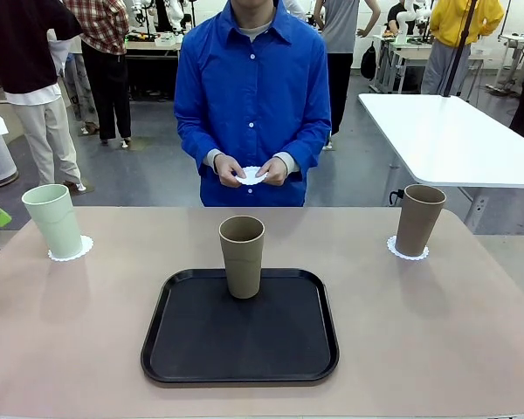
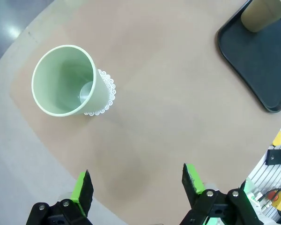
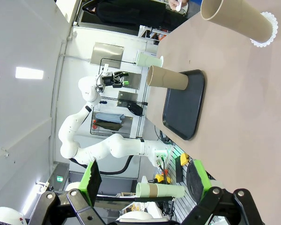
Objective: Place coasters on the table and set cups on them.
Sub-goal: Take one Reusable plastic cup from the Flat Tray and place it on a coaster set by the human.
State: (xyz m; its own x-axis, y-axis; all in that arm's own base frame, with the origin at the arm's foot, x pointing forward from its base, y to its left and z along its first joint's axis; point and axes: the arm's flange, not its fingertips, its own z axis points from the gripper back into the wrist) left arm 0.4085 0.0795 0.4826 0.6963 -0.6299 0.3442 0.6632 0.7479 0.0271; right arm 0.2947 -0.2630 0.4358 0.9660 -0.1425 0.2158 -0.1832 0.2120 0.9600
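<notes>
A pale mint cup (image 1: 52,220) stands on a lacy white coaster (image 1: 71,249) at the far left of the beige table (image 1: 437,332). At the far right, a taupe cup (image 1: 417,218) stands on another coaster (image 1: 408,251). A second taupe cup (image 1: 242,256) stands upright at the back of the black tray (image 1: 240,358). The person in a blue shirt holds a third coaster (image 1: 251,175) in both hands beyond the far edge. My left gripper (image 2: 136,178) hovers open above bare table, with the mint cup (image 2: 65,79) and its coaster (image 2: 105,96) ahead of it. My right gripper (image 3: 145,172) is open and holds nothing, well back from the right taupe cup (image 3: 234,21).
The tray (image 2: 253,61) lies at the middle of the near half, with bare tabletop on both sides. A white table (image 1: 445,140) stands behind at the right. Several people stand in the background.
</notes>
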